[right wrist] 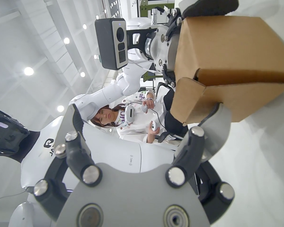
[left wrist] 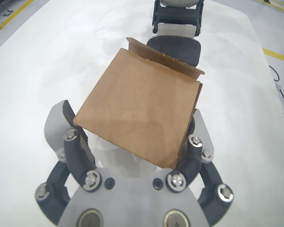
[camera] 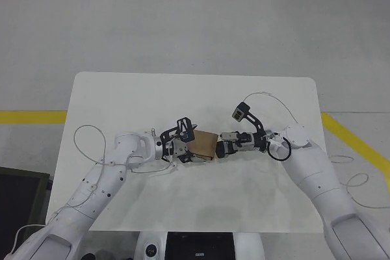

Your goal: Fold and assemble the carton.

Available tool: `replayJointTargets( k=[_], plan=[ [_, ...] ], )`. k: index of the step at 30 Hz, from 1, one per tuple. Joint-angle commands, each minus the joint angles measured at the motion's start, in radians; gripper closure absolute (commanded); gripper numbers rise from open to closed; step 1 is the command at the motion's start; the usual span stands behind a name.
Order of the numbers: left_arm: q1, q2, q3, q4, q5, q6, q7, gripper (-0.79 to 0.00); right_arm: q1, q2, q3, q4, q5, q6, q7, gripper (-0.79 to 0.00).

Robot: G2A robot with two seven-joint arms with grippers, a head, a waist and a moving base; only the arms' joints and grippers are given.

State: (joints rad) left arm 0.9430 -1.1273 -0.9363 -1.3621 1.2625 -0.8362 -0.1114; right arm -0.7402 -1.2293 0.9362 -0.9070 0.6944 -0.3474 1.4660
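Top view: near the centre of the table (camera: pixel 104 97), the left gripper (camera: pixel 184 140) straddles the carton (camera: pixel 204 144) from 9 o'clock, seemingly steadying it while the spread-open right gripper (camera: pixel 222 144) presses its 3 o'clock end.

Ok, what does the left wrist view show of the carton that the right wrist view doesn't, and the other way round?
Left wrist view: the carton's broad flat face, with the left gripper straddling its near corners.
Right wrist view: the carton's end, where flaps stand partly open with a dark gap between them, and the right gripper spread wide, one finger against a flap.
Both: the brown carton caught between the two grippers.
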Motion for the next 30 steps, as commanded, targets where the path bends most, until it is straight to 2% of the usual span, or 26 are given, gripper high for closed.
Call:
replayJointTargets(
  k=[1, 10, 11, 12, 18, 22, 24, 26, 30],
  plan=[
    [0.000, 0.000, -0.001, 0.001, 0.001, 0.000, 0.000, -0.785, 0.005, -0.002, -0.005, 0.003, -0.020, -0.007, -0.010, -0.785],
    [0.005, 0.001, -0.007, 0.001, 0.005, -0.002, -0.003, -0.785, -0.002, 0.009, 0.018, -0.018, -0.100, -0.062, -0.058, -0.785],
    [0.006, 0.001, -0.007, 0.000, 0.006, -0.003, -0.003, -0.785, -0.007, 0.011, 0.022, -0.023, -0.105, -0.063, -0.061, -0.693],
    [0.007, 0.001, -0.007, -0.001, 0.006, -0.003, -0.003, -0.785, -0.011, 0.012, 0.025, -0.029, -0.109, -0.062, -0.063, -0.650],
    [0.010, 0.001, -0.007, -0.006, 0.010, -0.003, -0.007, -0.785, -0.029, 0.019, 0.031, -0.047, -0.140, -0.038, -0.072, -0.723],
    [0.010, 0.001, -0.006, -0.007, 0.011, -0.003, -0.010, -0.785, -0.029, 0.022, 0.031, -0.042, -0.176, -0.020, -0.082, -0.625],
    [0.011, 0.001, -0.007, -0.008, 0.011, -0.003, -0.011, -0.785, -0.030, 0.023, 0.031, -0.041, -0.188, -0.015, -0.089, -0.523],
    [0.011, 0.001, -0.007, -0.009, 0.011, -0.003, -0.012, -0.785, -0.032, 0.025, 0.033, -0.038, -0.194, -0.014, -0.093, -0.385],
    [0.014, 0.001, -0.008, -0.008, 0.006, -0.006, -0.013, -0.785, -0.039, 0.026, 0.034, -0.037, -0.199, -0.008, -0.093, -0.311]
  ],
)
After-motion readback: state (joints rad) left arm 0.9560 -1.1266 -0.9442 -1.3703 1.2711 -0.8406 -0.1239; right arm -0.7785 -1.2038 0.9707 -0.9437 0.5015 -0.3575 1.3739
